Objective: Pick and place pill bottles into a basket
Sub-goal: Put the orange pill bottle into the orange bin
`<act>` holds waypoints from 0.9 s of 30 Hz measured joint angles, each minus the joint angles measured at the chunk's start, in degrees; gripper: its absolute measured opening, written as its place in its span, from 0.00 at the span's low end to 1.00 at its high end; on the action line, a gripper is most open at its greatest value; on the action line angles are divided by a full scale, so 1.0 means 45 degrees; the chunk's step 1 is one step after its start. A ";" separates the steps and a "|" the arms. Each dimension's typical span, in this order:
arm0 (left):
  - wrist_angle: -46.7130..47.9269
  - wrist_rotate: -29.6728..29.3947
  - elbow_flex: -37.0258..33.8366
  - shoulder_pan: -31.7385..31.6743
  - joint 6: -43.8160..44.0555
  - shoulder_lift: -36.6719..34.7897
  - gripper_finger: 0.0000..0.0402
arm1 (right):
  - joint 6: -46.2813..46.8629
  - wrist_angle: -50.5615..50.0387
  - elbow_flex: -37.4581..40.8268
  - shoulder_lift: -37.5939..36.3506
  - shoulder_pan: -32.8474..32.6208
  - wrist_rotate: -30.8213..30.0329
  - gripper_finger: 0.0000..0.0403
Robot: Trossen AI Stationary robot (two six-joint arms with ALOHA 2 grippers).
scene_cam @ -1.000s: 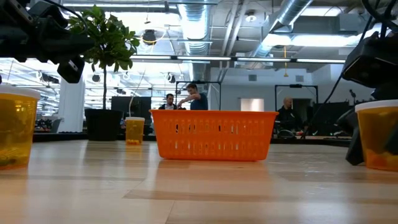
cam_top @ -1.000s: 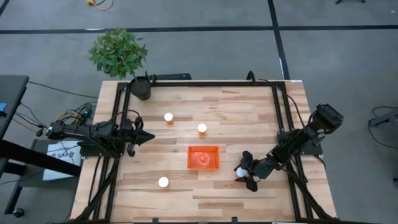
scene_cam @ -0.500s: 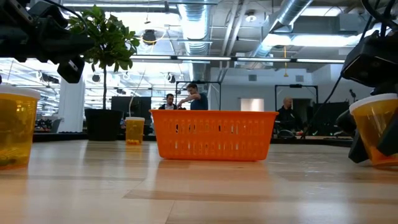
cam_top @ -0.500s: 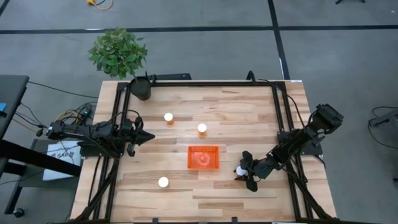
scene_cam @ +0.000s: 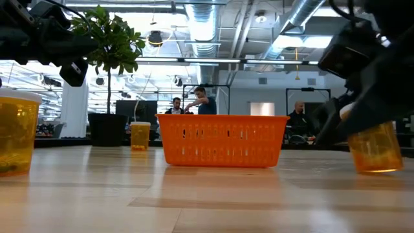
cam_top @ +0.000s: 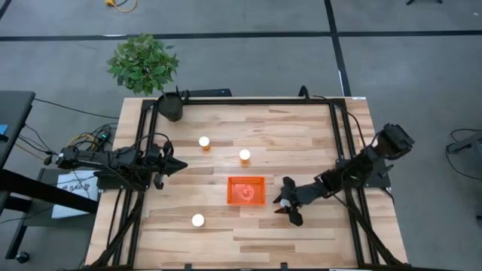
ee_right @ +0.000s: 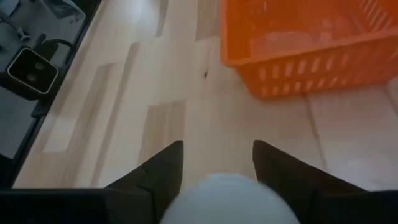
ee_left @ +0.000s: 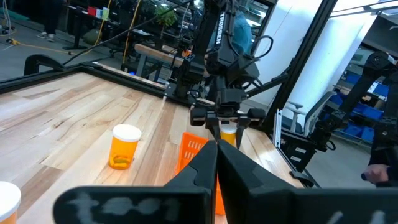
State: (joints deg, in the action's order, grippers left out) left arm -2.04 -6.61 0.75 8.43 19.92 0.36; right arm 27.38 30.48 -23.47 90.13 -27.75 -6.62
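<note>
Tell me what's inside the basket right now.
No bottle shows inside the basket from above; its floor looks bare, though glare blurs the middle. The right claw holds one pill bottle just beside it. The low view's near wall hides the floor.

A pale wooden worktop [cam_top: 248,143] with a black frame stands on a grey floor [cam_top: 392,60]. At its eleven o'clock corner sits a dark round pot [cam_top: 171,107], with a leafy green plant [cam_top: 142,63] just beyond it. People [scene_cam: 197,100] stand in the room behind.
</note>
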 joint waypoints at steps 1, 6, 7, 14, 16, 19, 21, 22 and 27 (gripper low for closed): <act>0.0000 0.0003 0.0000 0.0000 0.0000 0.0003 0.00 | -0.0071 -0.0001 -0.0017 0.0000 0.0085 0.0132 0.44; 0.0000 0.0000 0.0000 0.0000 0.0000 0.0001 0.00 | -0.0093 -0.0081 -0.0030 0.0000 0.0186 0.0500 0.40; 0.0000 0.0005 0.0000 0.0000 0.0000 0.0004 0.00 | -0.0091 -0.0104 -0.0032 -0.0002 0.0126 0.0501 0.40; 0.0000 0.0002 0.0000 0.0000 0.0002 0.0002 0.00 | 0.0441 -0.0462 -0.0032 -0.0005 -0.0318 0.0499 0.48; 0.0000 0.0005 0.0000 0.0000 0.0000 0.0000 0.00 | 0.0577 -0.0607 -0.0032 -0.0005 -0.0409 0.0496 0.47; 0.0000 0.0002 0.0000 0.0000 0.0003 0.0000 0.00 | 0.0577 -0.0745 -0.0032 -0.0005 -0.0498 0.0482 0.43; 0.0000 0.0005 0.0000 0.0000 0.0003 -0.0001 0.00 | 0.0578 -0.0772 -0.0032 -0.0005 -0.0500 0.0486 0.39; 0.0000 0.0003 0.0000 0.0000 0.0000 0.0001 0.00 | 0.0577 -0.0781 -0.0032 -0.0005 -0.0500 0.0486 0.38; 0.0000 0.0004 0.0000 0.0000 0.0004 -0.0001 0.00 | 0.0577 -0.0784 -0.0032 -0.0005 -0.0500 0.0457 0.38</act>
State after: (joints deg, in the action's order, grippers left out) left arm -2.04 -6.59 0.75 8.43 19.94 0.36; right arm 29.98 26.95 -23.62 90.11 -30.00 -4.56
